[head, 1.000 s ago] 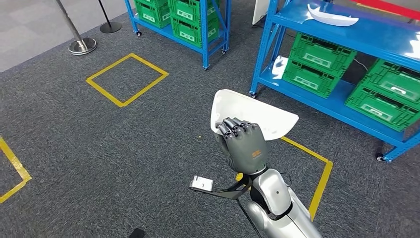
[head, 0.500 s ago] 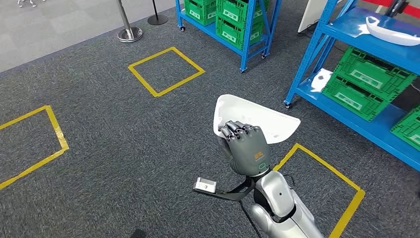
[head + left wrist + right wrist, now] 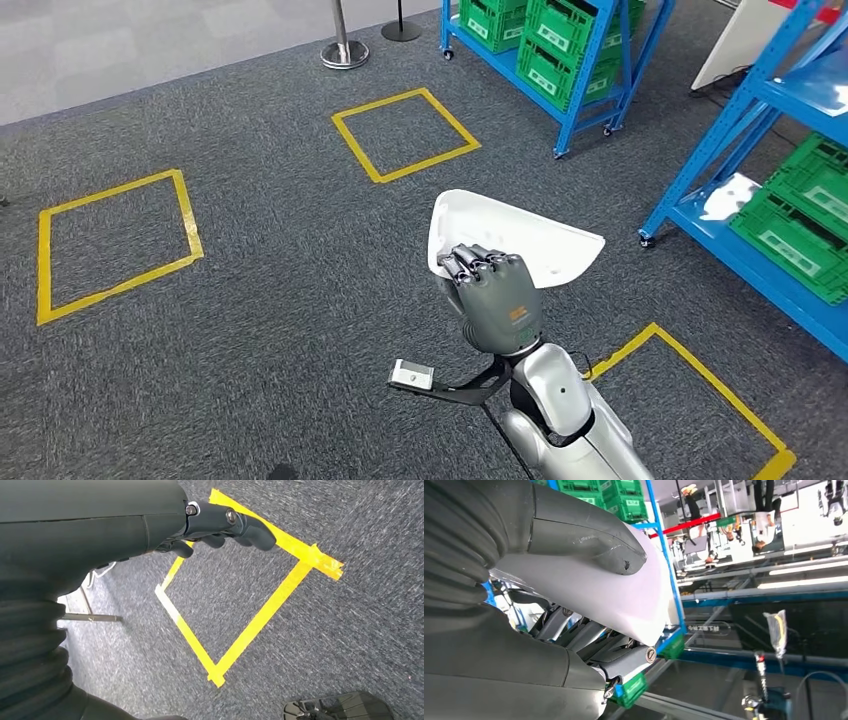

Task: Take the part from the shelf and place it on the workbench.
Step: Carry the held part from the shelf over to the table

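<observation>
We see the right hand (image 3: 497, 300) at frame centre, fingers curled over the near edge of the white part (image 3: 520, 238), gripping it above the carpet. The left hand (image 3: 220, 525) hangs with fingers curled in, holding nothing. Blue shelves (image 3: 745, 150) stand along the right; open carpet with yellow squares (image 3: 405, 133) lies left.

Part (image 3: 520, 240) is reading as smooth white moulded plastic, slight sheen, no texture. Right hand (image 3: 495, 295) gripping it is looking matt dark grey plastic, its arm (image 3: 560, 410) showing glossy silver shell. Left hand (image 3: 220, 525) is showing the same matt grey with bare metal screw heads. Floor carpet (image 3: 250, 300) is looking rough grey pile, with glossy yellow tape (image 3: 405, 130) stuck on. Shelf frames (image 3: 600, 60) are showing glossy blue painted metal; crates (image 3: 800, 215) are looking green ribbed plastic.
</observation>
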`<action>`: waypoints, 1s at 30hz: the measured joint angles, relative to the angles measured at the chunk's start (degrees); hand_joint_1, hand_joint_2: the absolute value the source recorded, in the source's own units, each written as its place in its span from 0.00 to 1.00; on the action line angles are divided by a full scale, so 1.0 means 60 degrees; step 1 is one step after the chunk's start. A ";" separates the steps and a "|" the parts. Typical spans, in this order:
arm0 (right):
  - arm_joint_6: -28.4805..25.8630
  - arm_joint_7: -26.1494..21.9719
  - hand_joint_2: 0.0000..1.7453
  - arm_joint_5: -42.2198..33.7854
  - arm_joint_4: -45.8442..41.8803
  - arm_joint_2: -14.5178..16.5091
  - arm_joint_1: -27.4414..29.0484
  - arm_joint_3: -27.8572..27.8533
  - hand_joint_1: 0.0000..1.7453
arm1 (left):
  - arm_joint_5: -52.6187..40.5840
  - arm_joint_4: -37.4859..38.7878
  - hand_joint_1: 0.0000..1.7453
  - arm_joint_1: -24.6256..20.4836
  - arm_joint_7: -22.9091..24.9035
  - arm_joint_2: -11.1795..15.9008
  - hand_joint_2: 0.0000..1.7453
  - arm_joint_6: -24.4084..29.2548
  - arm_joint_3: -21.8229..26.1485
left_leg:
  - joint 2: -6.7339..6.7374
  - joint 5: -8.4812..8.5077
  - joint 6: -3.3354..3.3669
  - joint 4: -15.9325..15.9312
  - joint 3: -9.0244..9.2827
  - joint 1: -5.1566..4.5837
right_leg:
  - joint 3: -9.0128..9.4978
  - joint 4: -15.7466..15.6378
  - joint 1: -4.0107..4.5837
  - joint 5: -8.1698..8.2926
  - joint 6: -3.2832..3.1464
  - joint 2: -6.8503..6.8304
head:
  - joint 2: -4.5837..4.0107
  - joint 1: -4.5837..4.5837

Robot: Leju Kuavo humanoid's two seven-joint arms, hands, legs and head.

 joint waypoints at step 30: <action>-0.0332 -0.0163 1.00 -0.0104 -0.0083 -0.0048 -0.0127 -0.0271 0.96 | 0.0066 -0.0004 0.00 -0.0106 0.0229 0.0035 1.00 -0.0109 -0.0004 | -0.0164 0.0025 -0.0056 0.0017 0.0006 0.0019 | -0.0164 0.0072 0.0003 0.0116 -0.0087 0.0333 | 0.0000 0.0013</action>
